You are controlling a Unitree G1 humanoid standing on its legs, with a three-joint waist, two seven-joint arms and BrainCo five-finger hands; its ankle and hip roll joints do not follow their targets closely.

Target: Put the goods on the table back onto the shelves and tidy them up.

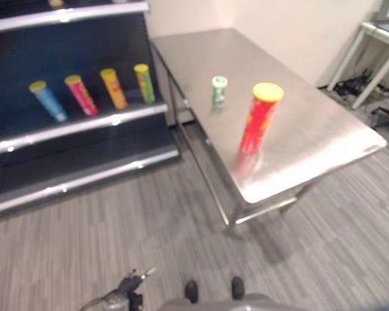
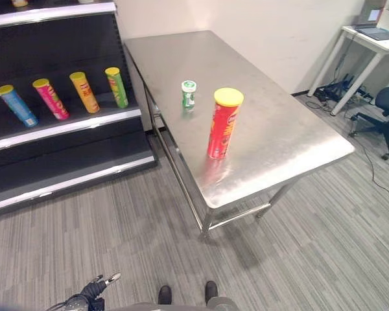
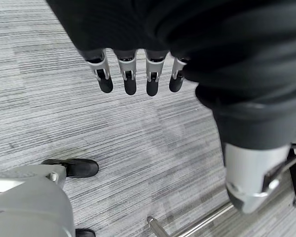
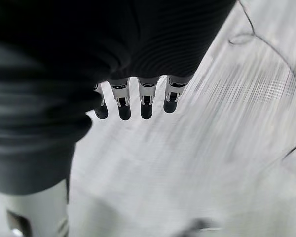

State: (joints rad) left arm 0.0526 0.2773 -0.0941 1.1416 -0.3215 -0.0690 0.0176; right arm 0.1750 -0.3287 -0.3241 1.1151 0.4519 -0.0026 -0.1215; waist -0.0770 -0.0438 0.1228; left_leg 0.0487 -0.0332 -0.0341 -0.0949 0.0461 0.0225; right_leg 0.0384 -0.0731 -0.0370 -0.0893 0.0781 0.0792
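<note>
Where the steel table (image 2: 292, 129) runs away from the shelf unit (image 2: 52, 175), a tall red can (image 2: 223, 124) with a yellow lid stands upright near the table's near end, and a small green-and-white bottle (image 2: 188, 94) stands just beyond it, apart from it, toward the table's far end. Left of the table, four more cans lean in a row on one shelf: blue (image 2: 17, 105), pink (image 2: 50, 98), orange (image 2: 84, 91) and green (image 2: 117, 87), the green one closest to the table.

The right eye view takes in a white desk (image 2: 376, 42) and a dark office chair (image 2: 386, 110) off beyond the table's right side. The left hand (image 2: 93, 288) shows low in the eye views, on the near side of the table, over the grey striped floor (image 2: 298, 259). Its wrist view shows its fingers (image 3: 129, 79) hanging straight and relaxed above that floor, holding nothing. The right wrist view shows the right hand (image 4: 146, 101) likewise, fingers loose and empty, with pale floor past them.
</note>
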